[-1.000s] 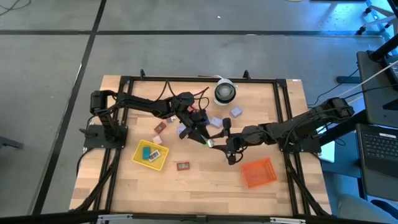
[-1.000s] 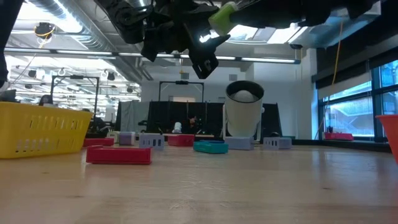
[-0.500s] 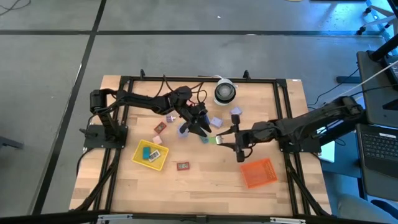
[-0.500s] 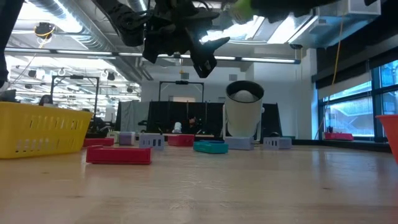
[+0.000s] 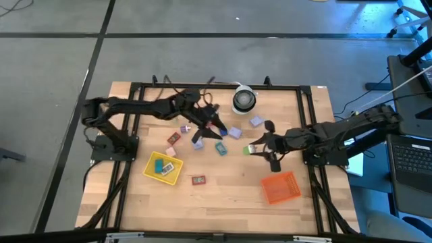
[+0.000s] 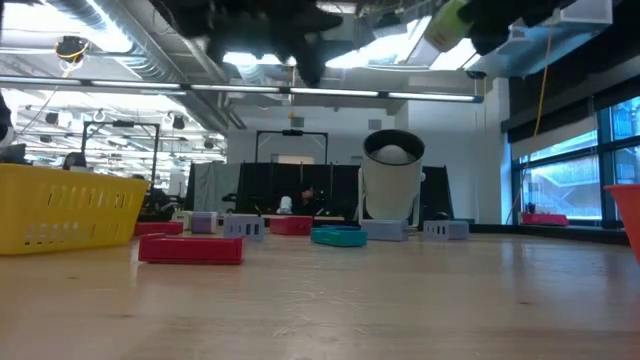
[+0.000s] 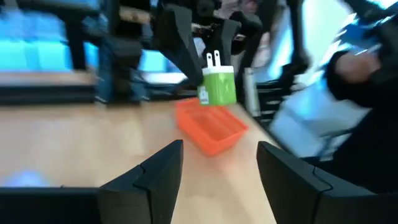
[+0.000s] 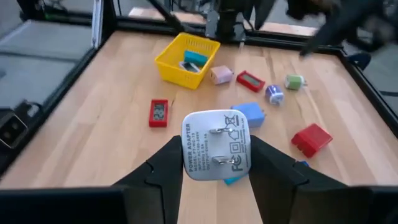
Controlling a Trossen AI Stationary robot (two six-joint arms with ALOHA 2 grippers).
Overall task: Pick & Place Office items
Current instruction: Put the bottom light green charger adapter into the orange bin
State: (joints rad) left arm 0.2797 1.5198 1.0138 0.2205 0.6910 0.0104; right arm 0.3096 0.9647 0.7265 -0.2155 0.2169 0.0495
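Note:
My right gripper [image 5: 256, 147] is shut on a green plug adapter [image 5: 250, 149] and hangs above mid-table, to the right of the scattered pieces. The adapter's white pronged face [image 8: 216, 149] shows in the middle of the right wrist view. My left gripper [image 5: 208, 131] is open above the cluster and holds nothing; its fingers [image 7: 151, 175] stand wide apart. Small pieces lie flat on the wood: lavender [image 5: 234, 132], teal [image 5: 221, 148], red [image 5: 198, 180], pink [image 5: 183, 127]. A teal-blue piece [image 5: 162, 167] lies in the yellow tray [image 5: 150, 173]. My right gripper pinches the green adapter between its two fingers [image 8: 166, 167], one on each side of the body [image 7: 219, 90]. The pronged white face points toward the wrist. The adapter is lifted clear, high above the table [image 6: 447, 22].
The orange tray [image 5: 280, 187] sits near the right gripper, toward the table's near right. The white roll with a dark centre [image 5: 244, 100] stands at the far edge. A black frame [image 5: 307, 135] borders the table. Bare wood lies between the two trays.
My right gripper has carried the green adapter toward the table's right edge and upward, away from the left gripper. My left gripper has drawn back toward the far side and risen, with nothing between its fingers. The pieces on the table have stayed put.

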